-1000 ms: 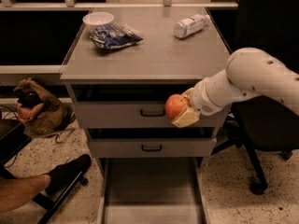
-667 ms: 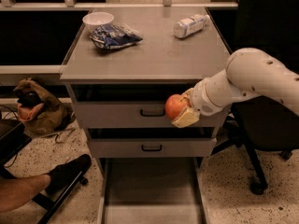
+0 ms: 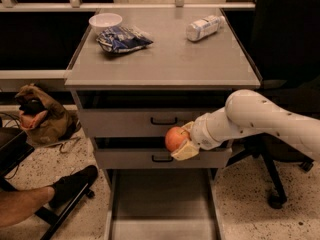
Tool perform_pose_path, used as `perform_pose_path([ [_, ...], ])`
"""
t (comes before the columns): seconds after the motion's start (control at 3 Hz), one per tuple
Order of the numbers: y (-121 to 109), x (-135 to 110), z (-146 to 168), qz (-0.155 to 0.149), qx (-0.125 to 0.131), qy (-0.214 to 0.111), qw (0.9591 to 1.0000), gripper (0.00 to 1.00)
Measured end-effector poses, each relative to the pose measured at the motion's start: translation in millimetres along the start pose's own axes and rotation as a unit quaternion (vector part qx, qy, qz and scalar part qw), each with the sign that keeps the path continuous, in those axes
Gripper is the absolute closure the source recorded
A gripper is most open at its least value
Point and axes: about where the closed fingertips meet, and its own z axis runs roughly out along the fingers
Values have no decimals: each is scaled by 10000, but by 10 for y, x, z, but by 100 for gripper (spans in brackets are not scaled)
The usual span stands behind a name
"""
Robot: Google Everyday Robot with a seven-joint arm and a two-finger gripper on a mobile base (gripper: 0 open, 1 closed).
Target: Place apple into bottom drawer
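Note:
The red-orange apple (image 3: 175, 138) is held in my gripper (image 3: 183, 141), whose pale fingers close around it from the right. The white arm comes in from the right edge. The apple hangs in front of the middle drawer front, above the bottom drawer (image 3: 160, 204). That bottom drawer is pulled out towards the camera, a wide grey tray with a bare floor and low side walls.
The two upper drawers (image 3: 150, 120) with black handles are shut. On the cabinet top stand a white bowl (image 3: 105, 21), a blue snack bag (image 3: 122, 39) and a lying bottle (image 3: 204, 28). A brown bag (image 3: 42, 116) and a person's leg (image 3: 45, 196) are on the left, an office chair base (image 3: 275, 184) on the right.
The gripper with the apple has moved down, from in front of the top drawer to in front of the middle drawer front, closer to the open bottom drawer.

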Motion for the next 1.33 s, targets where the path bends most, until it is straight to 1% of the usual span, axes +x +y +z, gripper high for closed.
perform_pose_path([
  [0.33,214,104,449,115,-356,-226,9990,100],
  [0.67,214,104,449,115,-357,-226,9990,100],
  [1.0,314,172,563,153,-290,-190,9993,100],
  [1.33,569,505,1000,413,-270,55,9988,100],
])
